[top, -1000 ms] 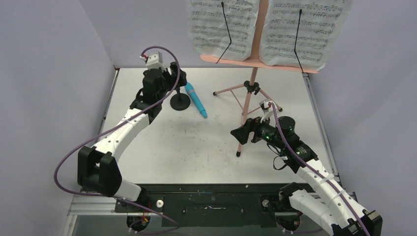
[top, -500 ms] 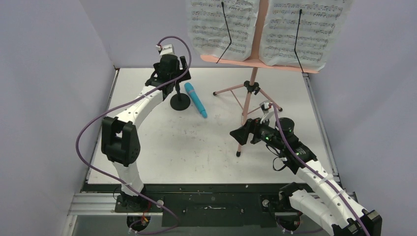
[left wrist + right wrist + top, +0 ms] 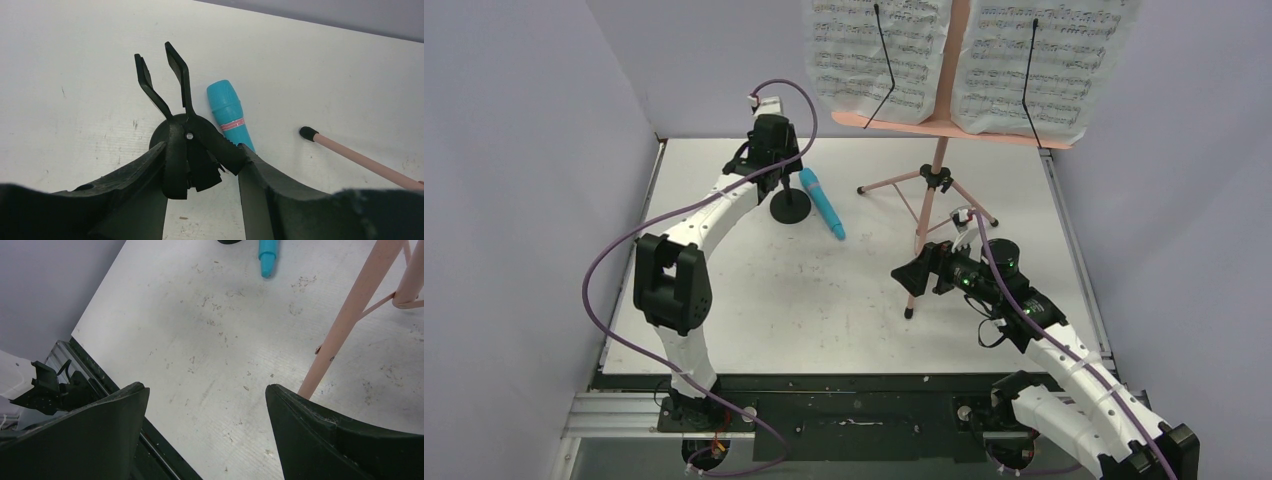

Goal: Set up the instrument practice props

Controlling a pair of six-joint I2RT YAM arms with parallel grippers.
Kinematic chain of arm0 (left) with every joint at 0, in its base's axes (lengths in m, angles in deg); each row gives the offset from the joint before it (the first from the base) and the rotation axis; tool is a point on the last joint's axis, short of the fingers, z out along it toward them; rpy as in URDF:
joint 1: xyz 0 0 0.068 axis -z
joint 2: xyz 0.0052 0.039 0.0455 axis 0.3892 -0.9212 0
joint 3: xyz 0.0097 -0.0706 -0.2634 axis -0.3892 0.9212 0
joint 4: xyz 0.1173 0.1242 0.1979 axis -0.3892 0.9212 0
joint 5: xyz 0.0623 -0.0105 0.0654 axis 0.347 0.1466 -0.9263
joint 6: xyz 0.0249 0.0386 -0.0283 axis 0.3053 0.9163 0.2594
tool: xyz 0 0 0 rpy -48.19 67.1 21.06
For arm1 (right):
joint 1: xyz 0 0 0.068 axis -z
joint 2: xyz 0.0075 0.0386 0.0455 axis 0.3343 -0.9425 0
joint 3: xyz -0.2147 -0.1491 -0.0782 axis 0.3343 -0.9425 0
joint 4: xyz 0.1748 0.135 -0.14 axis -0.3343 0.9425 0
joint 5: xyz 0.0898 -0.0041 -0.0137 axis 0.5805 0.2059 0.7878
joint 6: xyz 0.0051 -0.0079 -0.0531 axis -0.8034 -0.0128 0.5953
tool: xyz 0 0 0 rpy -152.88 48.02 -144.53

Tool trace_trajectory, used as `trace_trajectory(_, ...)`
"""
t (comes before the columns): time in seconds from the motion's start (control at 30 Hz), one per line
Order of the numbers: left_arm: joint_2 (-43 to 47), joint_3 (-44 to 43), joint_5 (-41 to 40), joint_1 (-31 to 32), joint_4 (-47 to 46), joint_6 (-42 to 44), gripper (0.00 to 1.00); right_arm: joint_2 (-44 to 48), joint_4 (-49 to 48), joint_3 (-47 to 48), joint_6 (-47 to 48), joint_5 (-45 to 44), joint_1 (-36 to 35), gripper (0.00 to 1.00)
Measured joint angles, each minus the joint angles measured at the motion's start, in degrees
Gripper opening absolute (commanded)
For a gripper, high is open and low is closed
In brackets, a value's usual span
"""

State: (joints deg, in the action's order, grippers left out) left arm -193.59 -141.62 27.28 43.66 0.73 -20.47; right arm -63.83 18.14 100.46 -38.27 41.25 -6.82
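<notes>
White desk [image 3: 824,290] | we see left pincer [image 3: 202,150] clamped on black mic stand [image 3: 177,70], blue microphone [image 3: 229,117] beside it | right pincer [image 3: 207,390] wide apart, near pink music stand [image 3: 350,315].

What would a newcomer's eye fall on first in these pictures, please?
The pink music stand, holding white sheet-music pages up at the back, stands out most. Left of it, a bright blue microphone lies beside a black mic stand, its clip between the fingers of the left hand.
</notes>
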Motion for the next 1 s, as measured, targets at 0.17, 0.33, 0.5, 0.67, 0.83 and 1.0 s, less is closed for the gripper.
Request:
trace_trajectory(0.17, 1.27, 1.88, -0.39, 0.07, -0.98, 0.74, 0.35, -0.22, 0.04, 0.00, 0.00, 0.00, -0.02, 0.90)
trace_trajectory(0.33, 4.81, 5.75, -0.87, 0.20, -0.48, 1.33, 0.35, -0.35, 0.98, 0.00, 0.81, -0.02, -0.07, 0.90)
trace_trajectory(0.5, 11.65, 12.76, -1.03, 0.94, -0.11, 2.82, 0.35, -1.97, 2.27, 0.24, 1.79, 0.02, -0.37, 0.90)
trace_trajectory(0.67, 21.07, 20.52, -0.96, 2.21, 0.50, 4.46, 0.35, -3.23, 2.49, 0.33, 2.47, 0.09, -0.70, 0.90)
trace_trajectory(0.83, 31.91, 27.87, 0.39, 3.98, 1.18, 6.29, 0.31, -4.94, 2.38, 0.46, 2.60, 0.33, -1.01, 0.90)
trace_trajectory(1.0, 43.12, 34.73, 6.51, 5.25, 1.95, 8.83, 0.29, -7.91, 1.44, 1.64, 2.58, 1.31, -1.86, 0.90)
